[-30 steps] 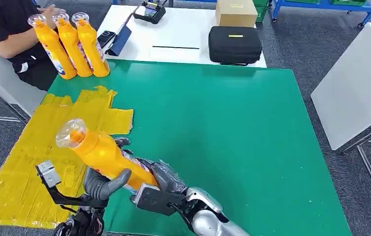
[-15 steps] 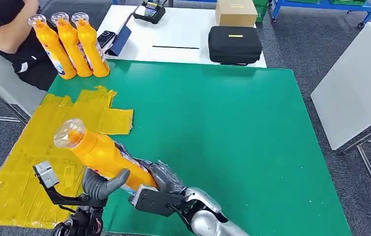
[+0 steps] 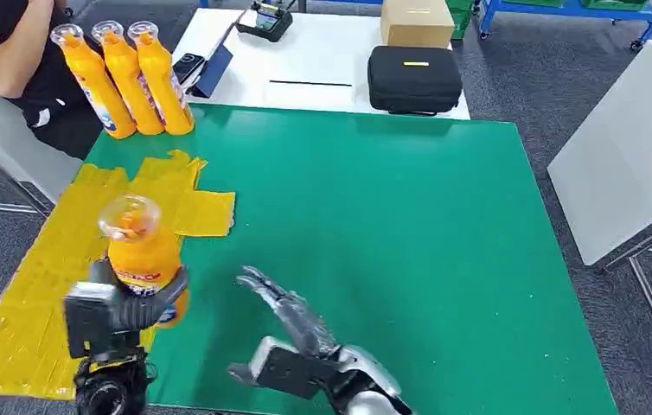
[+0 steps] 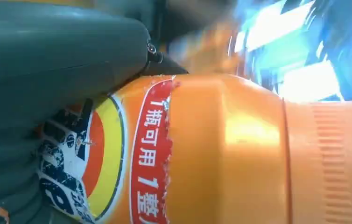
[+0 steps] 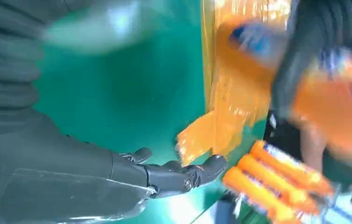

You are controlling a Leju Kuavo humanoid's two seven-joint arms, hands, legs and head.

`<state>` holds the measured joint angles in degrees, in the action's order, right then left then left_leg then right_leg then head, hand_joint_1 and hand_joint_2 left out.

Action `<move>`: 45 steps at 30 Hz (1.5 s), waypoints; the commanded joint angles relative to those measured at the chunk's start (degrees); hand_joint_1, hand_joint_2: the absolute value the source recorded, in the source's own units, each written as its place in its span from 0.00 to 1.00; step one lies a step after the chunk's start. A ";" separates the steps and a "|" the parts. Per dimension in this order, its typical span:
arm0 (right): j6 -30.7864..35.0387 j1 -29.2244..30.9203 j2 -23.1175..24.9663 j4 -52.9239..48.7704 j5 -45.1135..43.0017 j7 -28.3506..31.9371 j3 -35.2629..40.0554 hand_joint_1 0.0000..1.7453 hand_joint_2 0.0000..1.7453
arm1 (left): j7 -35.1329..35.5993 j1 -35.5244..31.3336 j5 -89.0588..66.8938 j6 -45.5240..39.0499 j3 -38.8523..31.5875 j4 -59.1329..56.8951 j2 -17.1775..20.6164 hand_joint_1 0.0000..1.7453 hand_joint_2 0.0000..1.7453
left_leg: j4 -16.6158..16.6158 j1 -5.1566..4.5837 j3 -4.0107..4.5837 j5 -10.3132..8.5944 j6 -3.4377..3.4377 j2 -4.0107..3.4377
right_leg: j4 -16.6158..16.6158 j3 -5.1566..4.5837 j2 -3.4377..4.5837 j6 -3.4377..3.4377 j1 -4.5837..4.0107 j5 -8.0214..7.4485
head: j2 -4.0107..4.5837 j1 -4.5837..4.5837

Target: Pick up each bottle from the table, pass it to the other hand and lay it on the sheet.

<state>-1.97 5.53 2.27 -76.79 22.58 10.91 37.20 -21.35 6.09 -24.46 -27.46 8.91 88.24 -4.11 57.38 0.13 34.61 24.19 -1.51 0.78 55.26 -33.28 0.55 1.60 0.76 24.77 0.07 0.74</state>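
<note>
Item one, over the crinkled yellow plastic sheet [image 3: 41,285]: my left hand [image 3: 124,307] grips an orange plastic bottle with a clear cap [image 3: 138,259], held upright above the sheet's right edge. Item two, over the green table mat [image 3: 392,225]: my right hand [image 3: 292,316], fingers spread, holding nothing. I log three more orange bottles [image 3: 124,82] standing together at the mat's far left corner.

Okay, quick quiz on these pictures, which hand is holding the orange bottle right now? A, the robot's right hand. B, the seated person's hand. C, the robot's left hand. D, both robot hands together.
C: the left hand grips the orange bottle over the yellow sheet, while the right hand lies apart from it with fingers spread and nothing in them.
</note>
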 commanded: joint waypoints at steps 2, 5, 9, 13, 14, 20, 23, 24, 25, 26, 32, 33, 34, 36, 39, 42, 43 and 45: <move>-0.76 -1.80 -3.42 -5.04 -2.28 0.56 -4.72 0.00 0.00 | 2.51 -0.70 -13.81 -7.12 -4.21 -8.45 3.35 1.00 1.00 | -0.09 -0.02 -0.36 0.09 0.10 -0.06 | -0.07 0.34 -0.09 -0.09 0.00 0.10 | 0.00 -0.02; -0.45 -0.91 -3.84 -3.38 -3.18 1.19 -3.82 0.00 0.00 | 5.53 -2.17 -23.44 -11.93 -3.31 -12.07 4.34 1.00 1.00 | -0.09 -0.03 -0.21 0.02 0.07 -0.01 | -0.07 0.19 -0.07 -0.06 0.02 0.04 | 0.00 -0.02; -0.29 0.61 -4.22 -2.28 -4.13 1.93 -3.33 0.00 0.00 | 8.17 -5.20 -31.32 -12.54 -3.63 -18.74 4.83 1.00 1.00 | -0.11 -0.05 -0.25 0.00 0.07 -0.01 | -0.07 0.21 -0.10 -0.06 0.03 0.03 | 0.00 -0.02; -0.41 1.12 -4.16 -1.80 -4.76 2.19 -3.14 0.00 0.00 | 7.87 -6.25 -37.90 -12.54 -6.17 -21.37 3.56 1.00 1.00 | -0.10 -0.03 -0.32 0.02 0.10 -0.02 | -0.07 0.30 -0.10 -0.09 0.01 0.04 | 0.00 -0.02; -0.41 1.12 -4.16 -1.80 -4.76 2.19 -3.14 0.00 0.00 | 7.87 -6.25 -37.90 -12.54 -6.17 -21.37 3.56 1.00 1.00 | -0.10 -0.03 -0.32 0.02 0.10 -0.02 | -0.07 0.30 -0.10 -0.09 0.01 0.04 | 0.00 -0.02; -0.55 1.24 -4.11 -1.61 -4.93 2.34 -2.95 0.00 0.00 | 7.84 -6.58 -42.89 -12.54 -7.58 -21.91 2.92 1.00 1.00 | -0.06 -0.01 -0.27 0.06 0.07 -0.08 | -0.06 0.25 -0.04 -0.06 -0.01 0.05 | 0.00 -0.02; -0.74 1.35 -4.09 -1.47 -5.03 2.55 -2.57 0.00 0.00 | 8.94 -7.18 -49.65 -12.54 -8.13 -23.70 2.87 1.00 1.00 | -0.06 -0.02 -0.36 0.09 0.10 -0.09 | -0.04 0.33 -0.06 -0.08 0.00 0.10 | 0.00 -0.02; -1.02 1.80 -3.96 -1.11 -5.08 2.74 -2.35 0.00 0.00 | 9.78 -7.94 -53.50 -12.54 -7.66 -25.27 3.38 1.00 1.00 | -0.06 -0.01 -0.26 0.05 0.08 -0.06 | -0.06 0.25 -0.05 -0.06 -0.01 0.04 | 0.00 -0.02; -1.41 2.36 -3.77 -0.69 -5.16 2.93 -2.14 0.00 0.00 | 11.34 -8.84 -57.27 -12.54 -6.89 -27.24 3.85 1.00 1.00 | -0.06 -0.01 -0.35 0.08 0.10 -0.08 | -0.05 0.33 -0.06 -0.09 -0.01 0.08 | 0.00 -0.02; -1.89 3.04 -3.59 -0.14 -5.26 3.12 -1.85 0.00 0.00 | 14.65 -9.71 -62.25 -12.54 -5.37 -28.66 4.78 1.00 1.00 | -0.08 -0.03 -0.28 0.03 0.09 -0.07 | -0.05 0.26 -0.05 -0.07 0.01 0.04 | 0.00 -0.02; -2.44 4.49 -3.29 1.15 -5.37 3.37 -1.36 0.00 0.00 | 23.26 -14.22 -65.54 -12.54 4.97 -35.04 9.84 1.00 1.00 | -0.06 0.00 -0.15 -0.04 0.07 0.00 | -0.04 0.13 -0.08 -0.06 -0.01 -0.01 | 0.00 -0.04; -2.44 4.49 -3.29 1.15 -5.37 3.37 -1.36 0.00 0.00 | 23.26 -14.22 -65.54 -12.54 4.97 -35.04 9.84 1.00 1.00 | -0.07 0.01 -0.26 -0.01 0.11 -0.06 | -0.05 0.23 -0.05 -0.10 -0.03 0.01 | 0.00 0.00; -2.44 4.49 -3.29 1.15 -5.37 3.37 -1.36 0.00 0.00 | 23.26 -14.22 -65.54 -12.54 4.97 -35.04 9.84 1.00 1.00 | -0.07 -0.01 -0.21 -0.01 0.08 -0.09 | -0.04 0.18 0.00 -0.06 0.00 -0.01 | 0.00 -0.02; -2.44 4.49 -3.29 1.15 -5.37 3.37 -1.36 0.00 0.00 | 23.26 -14.22 -65.54 -12.54 4.97 -35.04 9.84 1.00 1.00 | -0.06 0.01 -0.25 0.02 0.09 -0.09 | -0.04 0.24 -0.01 -0.07 -0.03 0.02 | 0.00 -0.02; -2.44 4.49 -3.29 1.15 -5.37 3.37 -1.36 0.00 0.00 | 23.26 -14.22 -65.54 -12.54 4.97 -35.04 9.84 1.00 1.00 | -0.05 0.02 -0.21 0.01 0.09 -0.09 | -0.04 0.20 0.00 -0.06 -0.03 0.01 | 0.00 -0.02; -2.44 4.49 -3.29 1.15 -5.37 3.37 -1.36 0.00 0.00 | 23.26 -14.22 -65.54 -12.54 4.97 -35.04 9.84 1.00 1.00 | -0.03 0.02 -0.14 -0.02 0.08 -0.07 | -0.02 0.14 -0.01 -0.05 -0.02 0.00 | 0.00 -0.04; -2.44 4.49 -3.29 1.15 -5.37 3.37 -1.36 0.00 0.00 | 23.26 -14.22 -65.54 -12.54 4.97 -35.04 9.84 1.00 1.00 | -0.03 0.02 -0.26 0.04 0.12 -0.11 | -0.01 0.24 -0.01 -0.08 -0.03 0.04 | 0.00 -0.02; -2.76 4.78 -3.58 0.88 -5.42 3.56 -1.04 0.00 0.00 | 29.29 -19.52 -65.54 -12.54 12.64 -41.82 12.36 1.00 1.00 | -0.02 0.01 -0.26 0.04 0.13 -0.10 | 0.00 0.25 -0.02 -0.08 -0.03 0.05 | 0.00 -0.02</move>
<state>-4.24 8.02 -1.03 -78.88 17.33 14.27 34.34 1.81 -5.38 -89.90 -39.36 11.76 57.46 3.87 57.38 0.12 34.61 24.15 -1.49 0.75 55.27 -33.28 0.56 1.60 0.77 24.74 0.07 0.72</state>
